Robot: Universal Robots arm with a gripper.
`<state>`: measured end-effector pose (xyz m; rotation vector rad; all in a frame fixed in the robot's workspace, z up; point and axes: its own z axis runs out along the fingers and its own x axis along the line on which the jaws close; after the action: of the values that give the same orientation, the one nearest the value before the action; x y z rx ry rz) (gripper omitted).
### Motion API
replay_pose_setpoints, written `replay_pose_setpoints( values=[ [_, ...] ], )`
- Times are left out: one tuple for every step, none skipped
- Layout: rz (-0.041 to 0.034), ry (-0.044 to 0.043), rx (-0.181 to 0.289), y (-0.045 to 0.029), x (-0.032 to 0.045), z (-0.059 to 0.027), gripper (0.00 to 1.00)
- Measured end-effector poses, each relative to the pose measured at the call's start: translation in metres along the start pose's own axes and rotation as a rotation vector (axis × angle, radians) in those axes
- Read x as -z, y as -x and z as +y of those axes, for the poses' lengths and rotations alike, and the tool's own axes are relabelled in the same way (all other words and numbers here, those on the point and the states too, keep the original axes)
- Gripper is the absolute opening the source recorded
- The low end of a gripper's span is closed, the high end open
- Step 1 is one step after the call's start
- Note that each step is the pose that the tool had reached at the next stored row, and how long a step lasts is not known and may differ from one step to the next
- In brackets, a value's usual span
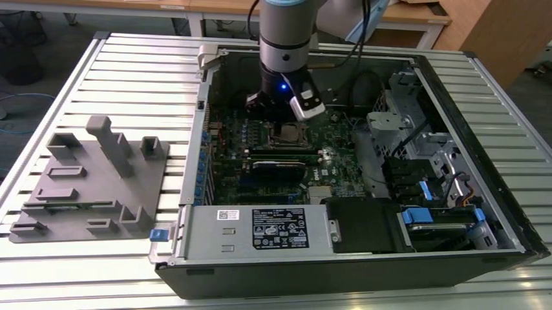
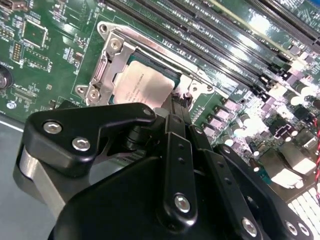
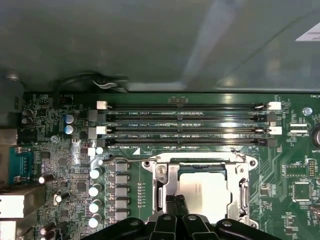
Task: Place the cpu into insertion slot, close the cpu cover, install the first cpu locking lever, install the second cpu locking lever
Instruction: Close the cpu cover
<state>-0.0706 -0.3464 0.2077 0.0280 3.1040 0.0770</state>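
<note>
The cpu (image 3: 210, 192) lies flat in the insertion slot (image 3: 241, 197), its silvery top showing in both wrist views (image 2: 147, 87). The cpu cover (image 3: 200, 164) lies down around it as a silvery metal frame (image 2: 107, 67). A thin locking lever (image 2: 150, 47) runs along the socket's side next to the memory slots. My gripper (image 2: 176, 101) is shut, its two narrow black fingers (image 3: 169, 210) pressed together with the tips at the socket's edge beside the cpu. In the exterior view the gripper (image 1: 278, 119) hangs just over the socket (image 1: 287, 134) inside the open computer case.
Long black memory slots (image 3: 185, 125) run beside the socket. A row of capacitors (image 3: 95, 195) stands close to it. The case walls (image 1: 194, 161), drive cage (image 1: 405, 123) and power supply (image 1: 258, 229) surround the board. A grey fixture (image 1: 90, 181) sits on the table at the exterior view's left.
</note>
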Motion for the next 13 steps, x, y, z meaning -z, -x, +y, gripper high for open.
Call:
replay_pose_setpoints(
  values=[
    [0.0,-0.0002,0.0,-0.0003,-0.0012,-0.0001,0.11],
    [0.0001,-0.0003,0.0,-0.0006,-0.0021,-0.0001,0.11],
    [0.0001,-0.0006,0.0,-0.0012,-0.0026,-0.0002,0.11],
    [0.0001,-0.0008,0.0,-0.0022,-0.003,-0.0003,0.11],
    [0.0002,-0.0008,0.0,-0.0034,-0.0035,-0.0003,0.11],
    [0.0001,-0.0008,0.0,-0.0046,-0.0041,-0.0003,0.11],
    [0.0,-0.0008,0.0,-0.0056,-0.0046,-0.0004,0.11],
    [0.0,-0.0008,0.0,-0.0066,-0.0052,-0.0004,0.11],
    [0.0,-0.001,0.0,-0.0075,-0.0058,-0.0004,0.11],
    [0.0,-0.0011,0.0,-0.0081,-0.0062,-0.0005,0.11],
    [0.0001,-0.0012,0.0,-0.0082,-0.0063,-0.0005,0.11],
    [0.0001,-0.0012,0.0,-0.0082,-0.0063,-0.0005,0.11],
    [0.0001,-0.0013,0.0,-0.0082,-0.0063,-0.0005,0.11]
  ],
)
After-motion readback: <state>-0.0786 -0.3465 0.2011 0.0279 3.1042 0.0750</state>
